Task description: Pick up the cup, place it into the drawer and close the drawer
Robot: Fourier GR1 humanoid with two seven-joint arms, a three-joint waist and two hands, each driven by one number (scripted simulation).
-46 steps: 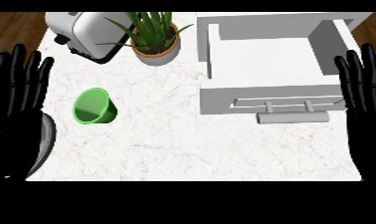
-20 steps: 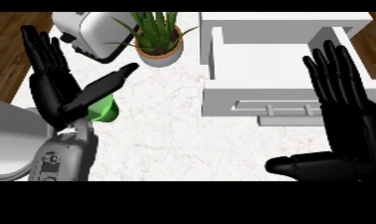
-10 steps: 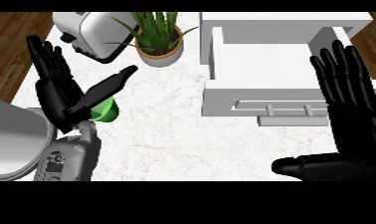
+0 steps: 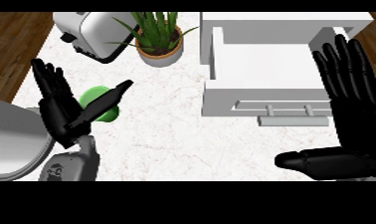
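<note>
We count one pale surface, one open white drawer at upper right, and two released, straight-fingered hands: the right robot hand at the right edge and the left robot hand at lower left. Smaller are one toaster at upper left, one potted plant beside it, and one green cup at centre left, partly behind the left thumb.

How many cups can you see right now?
1: the green cup is at the counter's left, partly hidden by the open left robot hand. None shows in the drawer.
</note>
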